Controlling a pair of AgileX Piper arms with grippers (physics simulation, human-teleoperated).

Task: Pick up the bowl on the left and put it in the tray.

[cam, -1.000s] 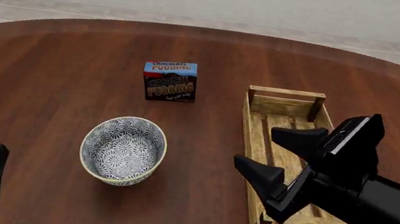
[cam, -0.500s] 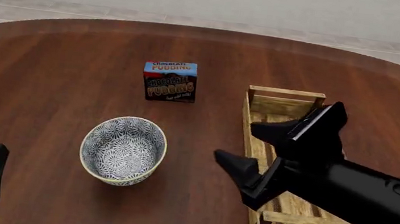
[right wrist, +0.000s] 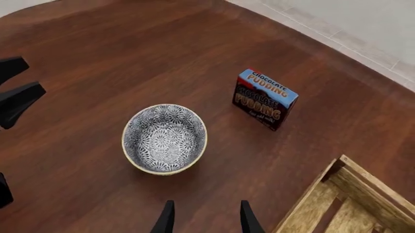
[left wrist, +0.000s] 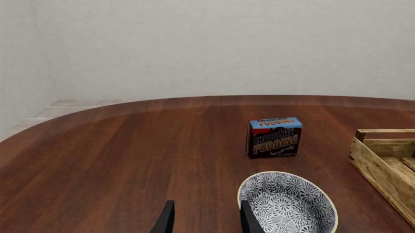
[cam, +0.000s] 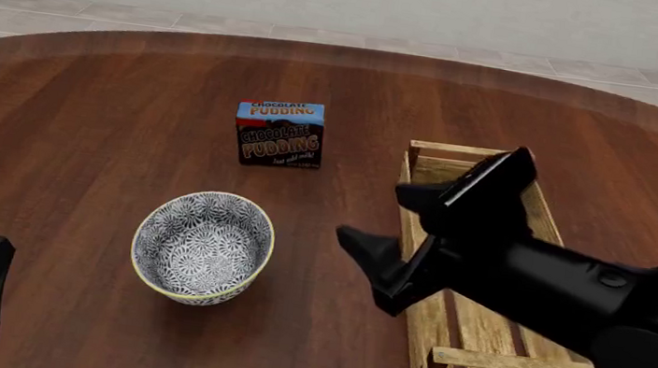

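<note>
Only the front and right wrist views catch the bowl (right wrist: pixel 164 139) whole.

Chocolate pudding box (cam: pixel 279 133) upright on round wooden table (cam: pixel 86 117)

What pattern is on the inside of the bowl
A dense blue-and-white floral pattern fills the bowl, with a cream-yellow rim; clearest in the right wrist view.
</note>
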